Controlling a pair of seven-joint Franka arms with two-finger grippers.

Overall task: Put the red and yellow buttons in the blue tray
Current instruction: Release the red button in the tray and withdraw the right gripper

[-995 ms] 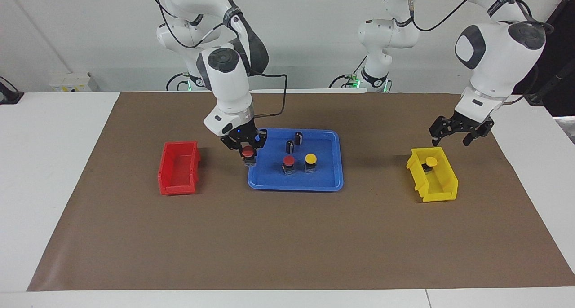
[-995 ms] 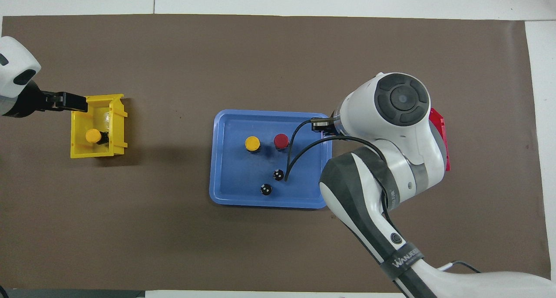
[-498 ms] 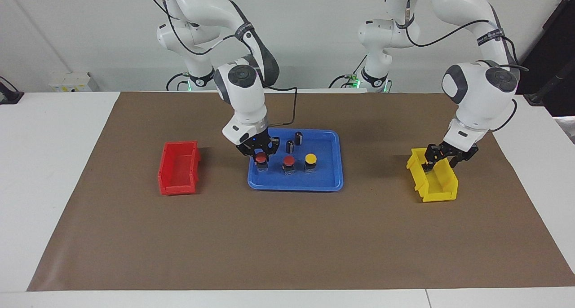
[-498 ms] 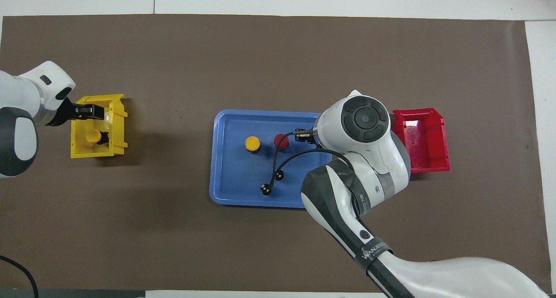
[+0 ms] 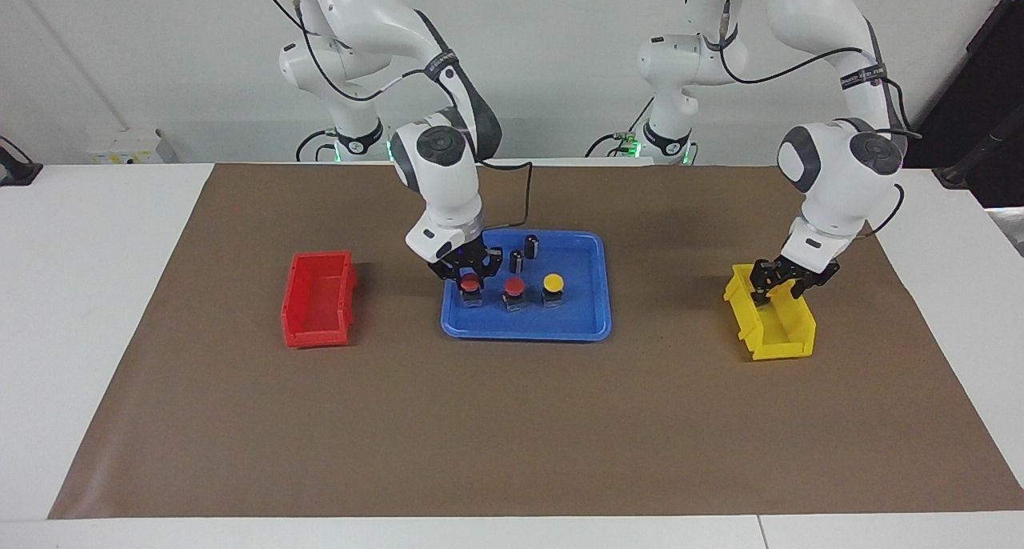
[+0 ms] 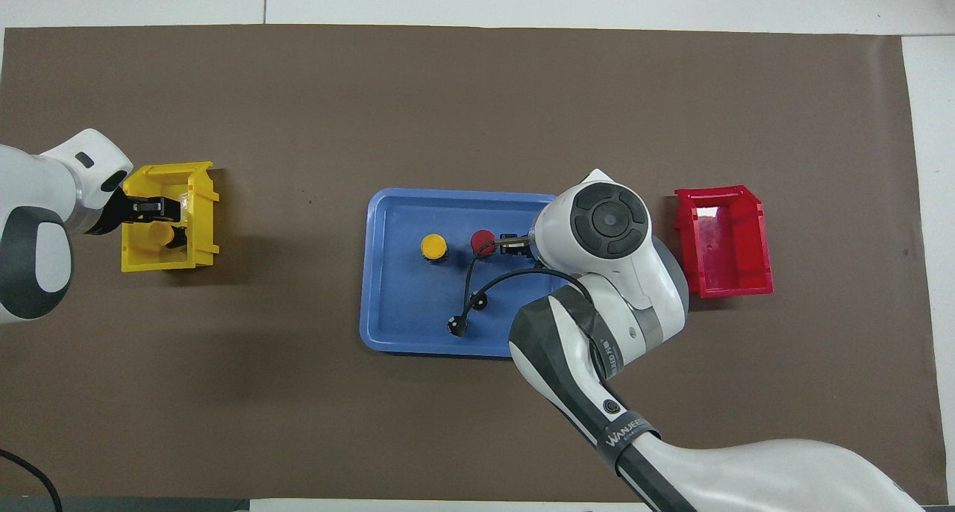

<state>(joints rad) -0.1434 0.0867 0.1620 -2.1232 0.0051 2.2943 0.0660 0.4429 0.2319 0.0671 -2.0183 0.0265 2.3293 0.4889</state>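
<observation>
The blue tray (image 5: 528,333) (image 6: 380,333) lies mid-table. In it stand a red button (image 5: 514,286) (image 6: 483,239) and a yellow button (image 5: 553,282) (image 6: 433,246). My right gripper (image 5: 470,275) is low in the tray, at its end toward the red bin. It is shut on a second red button (image 5: 470,283), which the right wrist hides in the overhead view. My left gripper (image 5: 780,285) (image 6: 155,209) is open and lowered into the yellow bin (image 5: 788,341) (image 6: 201,198), over the second yellow button (image 6: 158,233).
Two small dark cylinders (image 5: 531,245) (image 6: 478,301) stand in the tray, nearer to the robots than the buttons. An empty red bin (image 5: 320,337) (image 6: 724,288) sits beside the tray toward the right arm's end. A brown mat covers the table.
My right gripper carried the red button from the tray's edge down into the tray beside the other red button. My left gripper came down from above into the yellow bin.
</observation>
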